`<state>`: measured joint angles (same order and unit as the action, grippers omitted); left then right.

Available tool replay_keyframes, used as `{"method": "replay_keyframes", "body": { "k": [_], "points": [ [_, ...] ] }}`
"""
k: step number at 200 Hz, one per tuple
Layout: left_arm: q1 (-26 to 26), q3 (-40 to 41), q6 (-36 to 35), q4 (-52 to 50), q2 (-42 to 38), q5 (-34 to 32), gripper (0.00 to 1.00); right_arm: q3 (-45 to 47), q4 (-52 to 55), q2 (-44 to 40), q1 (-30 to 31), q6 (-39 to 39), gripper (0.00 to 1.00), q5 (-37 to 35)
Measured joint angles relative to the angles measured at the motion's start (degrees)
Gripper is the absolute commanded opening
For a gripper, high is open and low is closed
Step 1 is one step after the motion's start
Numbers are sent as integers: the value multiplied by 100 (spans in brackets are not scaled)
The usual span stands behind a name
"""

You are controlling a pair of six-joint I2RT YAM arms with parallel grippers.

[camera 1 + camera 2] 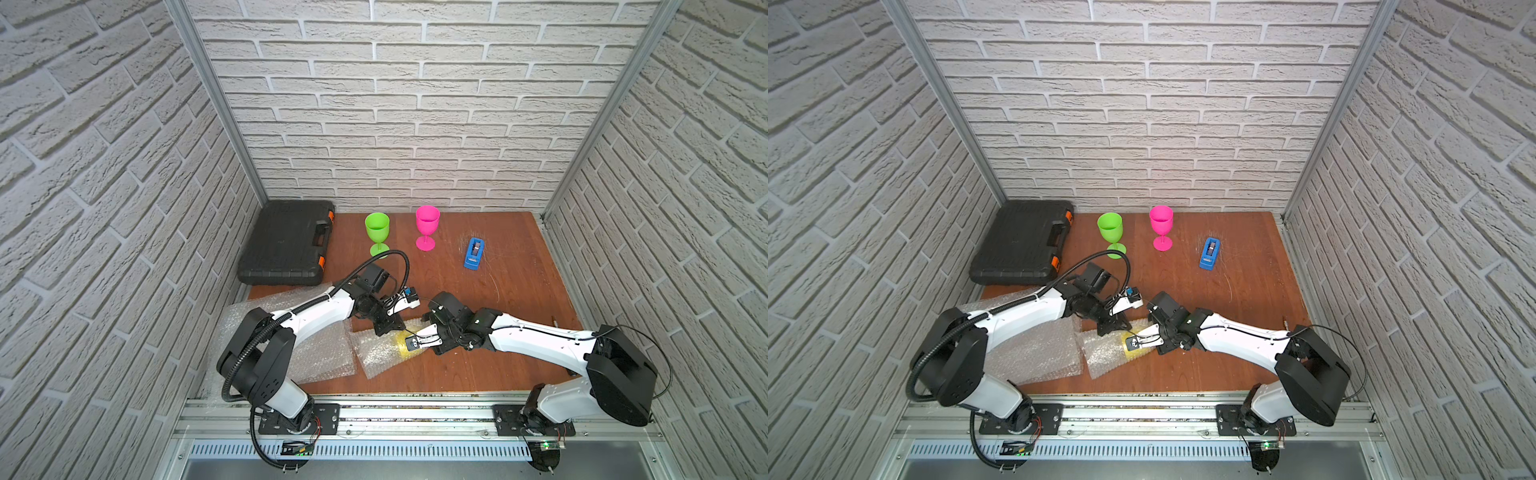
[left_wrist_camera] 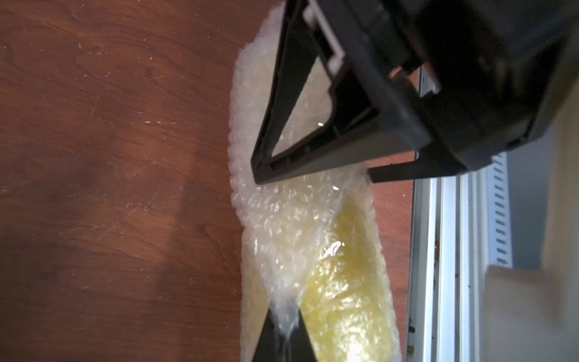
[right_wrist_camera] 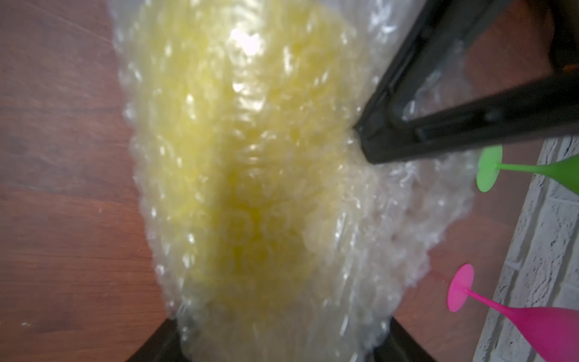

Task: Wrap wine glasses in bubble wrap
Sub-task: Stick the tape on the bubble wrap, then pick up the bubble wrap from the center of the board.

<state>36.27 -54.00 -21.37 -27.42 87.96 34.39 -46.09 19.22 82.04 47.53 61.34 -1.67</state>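
Three goblets: green goblet (image 1: pixel 377 232) and pink goblet (image 1: pixel 427 226) upright by the tabletop's (image 1: pixel 457 374) far edge, yellow goblet (image 3: pixel 238 188) lying in bubble wrap (image 1: pixel 374 353) toward the near edge — between the right end effector's (image 3: pixel 282 341) jaws, grip unclear. Left end effector (image 2: pixel 283 332) clenched on the wrap's fold.

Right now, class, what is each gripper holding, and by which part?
Left gripper pinches a fold of bubble wrap over the yellow goblet; right gripper straddles the wrapped goblet, grip unclear.
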Motion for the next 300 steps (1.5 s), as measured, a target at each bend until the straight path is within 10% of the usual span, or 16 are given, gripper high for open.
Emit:
{"method": "replay_keyframes", "body": {
  "k": [49, 179, 216, 300],
  "points": [
    [-31, 2, 114, 59, -188, -210, 23, -101, 142, -2, 2, -94, 3, 0],
    [-811, -219, 1495, -214, -3797, -1735, 97, 470, -1156, -1207, -1226, -2389, 3, 975],
    [-1290, -472, 2385, -599, -3969, -1799, 98, 658, -1589, -1429, -1316, -2695, 3, 1360],
    [-2400, -179, 3370, -544, -3001, 743, 98, 675, -1633, -1552, -1327, -2776, 3, 1998]
  ]
}}
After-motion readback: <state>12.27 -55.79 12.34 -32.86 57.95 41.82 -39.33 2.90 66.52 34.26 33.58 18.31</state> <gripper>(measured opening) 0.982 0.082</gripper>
